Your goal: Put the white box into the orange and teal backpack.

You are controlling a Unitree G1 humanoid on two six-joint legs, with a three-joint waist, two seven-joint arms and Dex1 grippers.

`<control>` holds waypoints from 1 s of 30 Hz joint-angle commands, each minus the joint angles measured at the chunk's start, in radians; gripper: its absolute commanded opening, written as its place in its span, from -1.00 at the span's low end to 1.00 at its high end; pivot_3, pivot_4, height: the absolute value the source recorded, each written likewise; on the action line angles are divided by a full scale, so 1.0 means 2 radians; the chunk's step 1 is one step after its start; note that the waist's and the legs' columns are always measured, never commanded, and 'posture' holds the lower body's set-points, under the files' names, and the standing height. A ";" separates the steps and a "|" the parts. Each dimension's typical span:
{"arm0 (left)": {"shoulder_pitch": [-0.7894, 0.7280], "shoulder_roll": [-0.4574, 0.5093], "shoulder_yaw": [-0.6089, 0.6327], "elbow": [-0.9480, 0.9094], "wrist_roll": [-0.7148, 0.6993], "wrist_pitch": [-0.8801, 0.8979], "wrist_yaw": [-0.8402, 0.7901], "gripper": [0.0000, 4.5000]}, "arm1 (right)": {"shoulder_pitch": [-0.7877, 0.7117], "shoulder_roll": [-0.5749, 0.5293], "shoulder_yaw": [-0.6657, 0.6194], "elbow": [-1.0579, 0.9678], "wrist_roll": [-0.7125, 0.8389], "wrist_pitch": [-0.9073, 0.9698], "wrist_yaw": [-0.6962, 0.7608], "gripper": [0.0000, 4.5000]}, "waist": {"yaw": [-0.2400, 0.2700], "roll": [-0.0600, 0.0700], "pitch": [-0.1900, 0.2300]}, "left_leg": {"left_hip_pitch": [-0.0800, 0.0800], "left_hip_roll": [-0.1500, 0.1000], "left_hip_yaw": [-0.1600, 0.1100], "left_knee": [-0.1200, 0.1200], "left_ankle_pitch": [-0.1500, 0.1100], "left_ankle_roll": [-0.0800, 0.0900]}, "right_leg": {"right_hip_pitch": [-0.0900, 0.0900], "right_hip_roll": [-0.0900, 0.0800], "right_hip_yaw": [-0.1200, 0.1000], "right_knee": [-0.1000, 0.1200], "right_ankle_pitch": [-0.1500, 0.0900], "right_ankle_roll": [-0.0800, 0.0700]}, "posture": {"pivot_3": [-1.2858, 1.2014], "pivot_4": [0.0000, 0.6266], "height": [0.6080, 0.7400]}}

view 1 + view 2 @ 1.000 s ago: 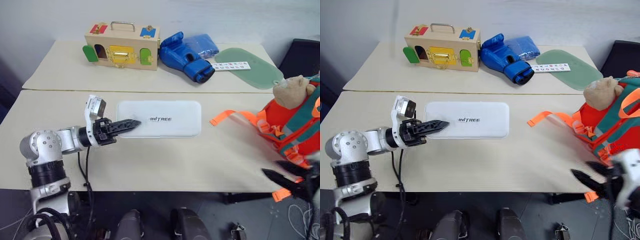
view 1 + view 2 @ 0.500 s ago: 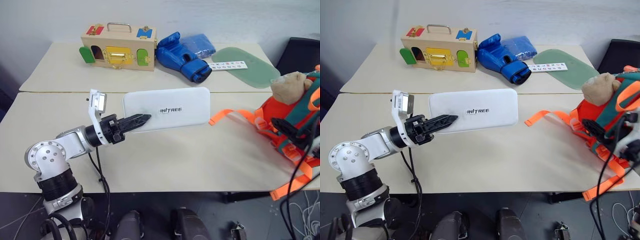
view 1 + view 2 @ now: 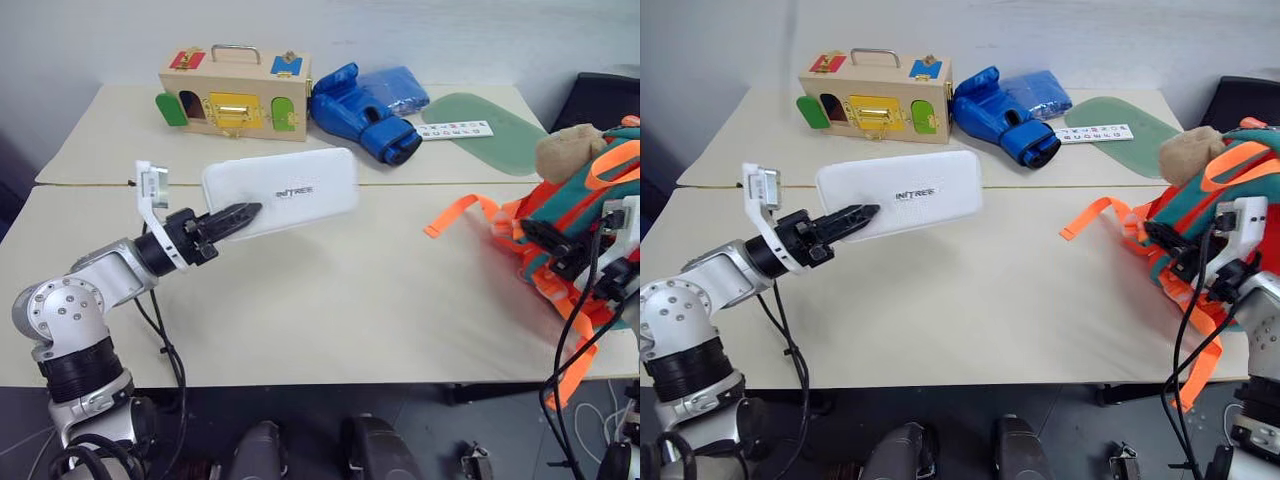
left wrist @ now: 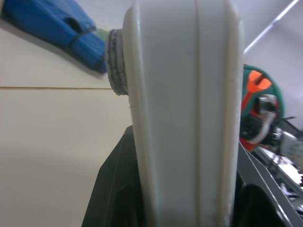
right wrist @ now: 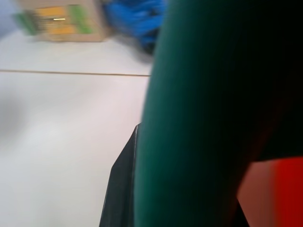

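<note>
The white box (image 3: 285, 190), flat with dark lettering, hangs tilted above the near table, with my left gripper (image 3: 243, 212) shut on its left end. In the left wrist view the white box (image 4: 184, 118) stands edge-on between the black fingers (image 4: 111, 194). At the table's right edge sits the orange and teal backpack (image 3: 572, 200), with a tan bear head (image 3: 563, 155) on top. An orange strap (image 3: 458, 213) trails from it across the table. My right gripper (image 3: 545, 240) is at the backpack's near side. A teal band of the backpack (image 5: 203, 109) lies between its fingers.
A wooden box with coloured doors (image 3: 235, 90), blue boxing gloves (image 3: 365, 108) and a green mat (image 3: 495, 135) lie on the far table. A black chair (image 3: 610, 100) stands at the back right. Bare tabletop (image 3: 350, 290) lies between box and backpack.
My left gripper has lifted the white box off the table and carried it up and to the left. My right gripper rose from the table's front edge and closed on the backpack.
</note>
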State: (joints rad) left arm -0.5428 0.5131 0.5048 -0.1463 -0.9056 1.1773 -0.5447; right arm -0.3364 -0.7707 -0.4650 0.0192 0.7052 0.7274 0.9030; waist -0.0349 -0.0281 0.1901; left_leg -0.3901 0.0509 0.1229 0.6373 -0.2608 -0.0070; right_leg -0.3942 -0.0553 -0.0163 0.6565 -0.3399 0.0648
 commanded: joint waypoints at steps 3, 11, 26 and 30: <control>-0.022 0.042 -0.003 0.019 0.010 -0.069 -0.036 -0.38 | -0.060 -0.032 0.072 -0.093 0.096 0.072 0.108 -0.97 | -0.003 0.000 0.000 | 0.000 0.000 0.000 -0.001 0.000 -0.001 | 0.000 0.000 0.000 0.000 0.000 0.000 | 0.03 -0.52 1.00; -0.054 0.073 -0.004 0.045 -0.003 -0.096 -0.068 -0.38 | -0.159 -0.037 0.158 -0.137 0.163 0.133 0.198 -0.97 | 0.001 0.000 0.000 | -0.001 0.000 -0.001 -0.003 0.000 -0.001 | -0.002 0.000 -0.001 -0.001 0.000 -0.001 | 0.03 -0.52 1.00; -0.080 0.064 -0.081 0.001 -0.038 -0.117 -0.108 -0.38 | -0.122 -0.044 0.198 -0.152 0.144 0.121 0.232 -0.97 | 0.005 -0.001 0.001 | -0.004 -0.001 -0.002 -0.001 -0.002 0.003 | -0.002 -0.003 -0.003 -0.002 0.000 -0.001 | 0.03 -0.52 1.00; -0.128 0.061 -0.173 0.059 0.055 -0.191 -0.156 -0.38 | -0.100 -0.067 0.184 -0.158 0.154 0.125 0.248 -0.97 | 0.009 -0.001 0.001 | -0.004 -0.002 -0.002 0.000 -0.001 0.003 | -0.002 -0.003 -0.003 -0.002 0.000 -0.001 | 0.03 -0.52 1.00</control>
State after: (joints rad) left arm -0.7650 0.6327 0.2138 -0.0603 -0.8614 0.8603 -0.8063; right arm -0.5373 -0.8796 -0.0559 -0.2592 0.9862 0.9811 1.3719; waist -0.0160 -0.0299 0.1913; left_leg -0.3981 0.0475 0.1192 0.6380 -0.2632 -0.0003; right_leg -0.3980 -0.0609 -0.0222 0.6525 -0.3402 0.0642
